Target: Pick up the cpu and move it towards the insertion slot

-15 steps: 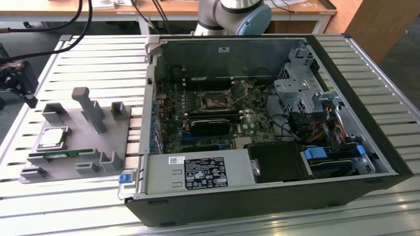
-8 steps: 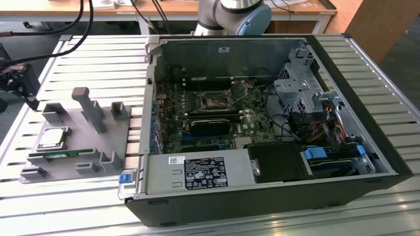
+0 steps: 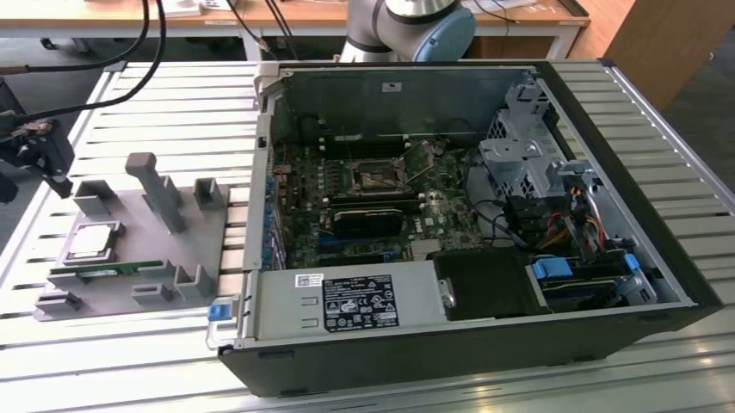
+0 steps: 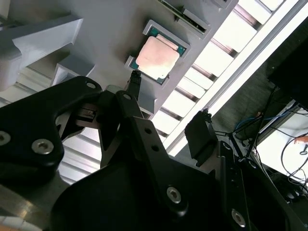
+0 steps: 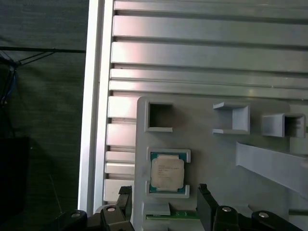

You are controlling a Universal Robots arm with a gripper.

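Gripper [image 5: 163,192]: open and holding nothing; its two dark fingers [image 5: 124,195] stand apart.
Cpu [image 5: 167,173]: lies flat, silvery top up, in a square recess of the grey tray [image 5: 216,159], near the tray's edge that faces the table's outer rail.
Height of the fingertips: probably above the chip rather than level with it, though the wrist views do not settle this.
Insertion slot [image 3: 377,177]: the metal-framed socket on the board inside the open computer case [image 3: 643,215], well apart from the tray.
Risk, grasp: the recess walls hug the chip closely, so a fingertip could land on a wall instead of a chip edge and tilt or skew the cpu.
Risk, neighbour: the memory stick [image 5: 173,215] lies just beside the recess and could be nudged.
Risk, transfer: the tray's tall post [image 3: 155,185] and the case wall [image 3: 262,172] stand between chip and socket; a low path would likely strike one of them.
Edges: the slatted table [image 3: 172,95] ends close to the tray at the exterior view's left.
Open room: free space lies above the tray and over the case's open top.
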